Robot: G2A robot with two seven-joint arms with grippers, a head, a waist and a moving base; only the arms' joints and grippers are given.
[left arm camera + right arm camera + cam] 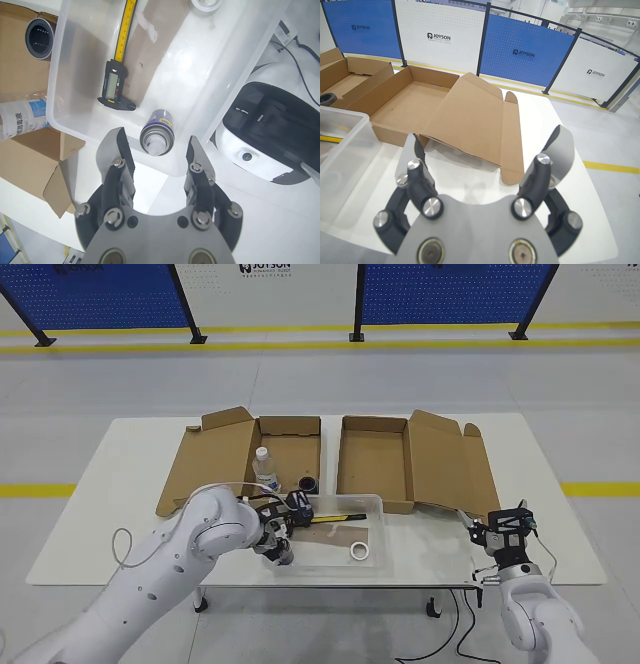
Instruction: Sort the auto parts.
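1. A small metal spray can [157,135] with a purple label and a clear cap sits in a corner of the clear plastic bin [53,62].
2. A digital caliper [117,75] with a black head and a yellow scale lies flat in the bin, just beside the can.
3. A white roll of tape [359,552] lies flat in the bin.
4. A black cylindrical part [40,38] sits in the left open cardboard box [295,429].
5. A clear plastic bottle [265,469] with a white and blue label rests in the same box.
6. The right open cardboard box [375,464] stands beside it.

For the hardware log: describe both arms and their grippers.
Both arms are glossy white shells: left arm, right arm; a thin pale cable loops beside the left. The left gripper and right gripper match: silver metal base plate, black linkages with silver bolts, silver jaws lined with black ribbed pads.
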